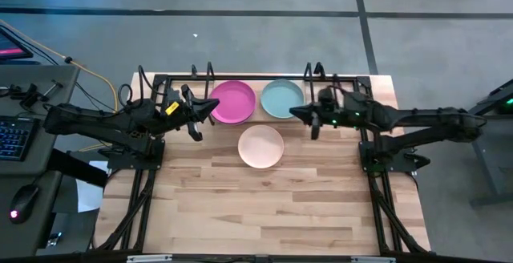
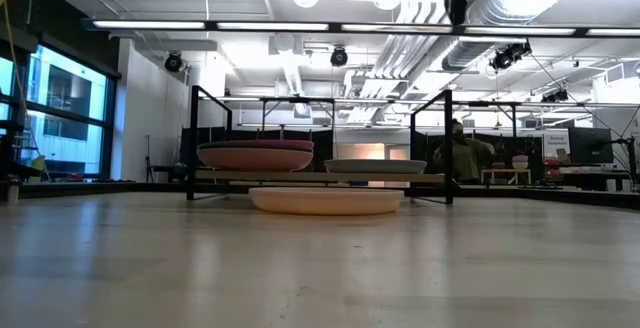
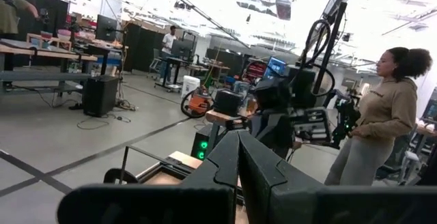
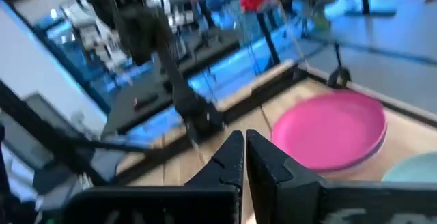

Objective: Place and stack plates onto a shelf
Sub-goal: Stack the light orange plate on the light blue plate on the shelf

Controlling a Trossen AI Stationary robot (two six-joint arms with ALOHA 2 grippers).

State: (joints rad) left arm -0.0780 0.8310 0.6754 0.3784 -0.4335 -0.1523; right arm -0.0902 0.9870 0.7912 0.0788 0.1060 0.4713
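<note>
The magenta plate (image 1: 233, 101) and the pale teal plate (image 1: 281, 99) sit side by side on the shelf (image 1: 198, 74) at the table's far edge. In the low view the magenta plate (image 2: 255, 155) seems to rest on a pinkish one. The teal plate (image 2: 375, 166) lies beside it on the shelf base (image 2: 220, 176). A cream-pink plate (image 1: 260, 146) lies flat on the table just in front (image 2: 325, 200). No dark green plate shows. My left gripper (image 1: 215, 107) (image 3: 239, 142) hovers shut by the magenta plate's left rim. My right gripper (image 1: 295, 112) (image 4: 244, 142) hovers shut by the teal plate's near right rim, facing the magenta plate (image 4: 334, 128).
A larger black tubular frame (image 1: 152, 147) runs along both sides of the table, and the arm bases stand on it. Bare wood (image 1: 264, 207) fills the near half of the table. A desk with a keyboard (image 1: 16, 135) stands to the left. A person (image 3: 382, 121) stands beyond the table.
</note>
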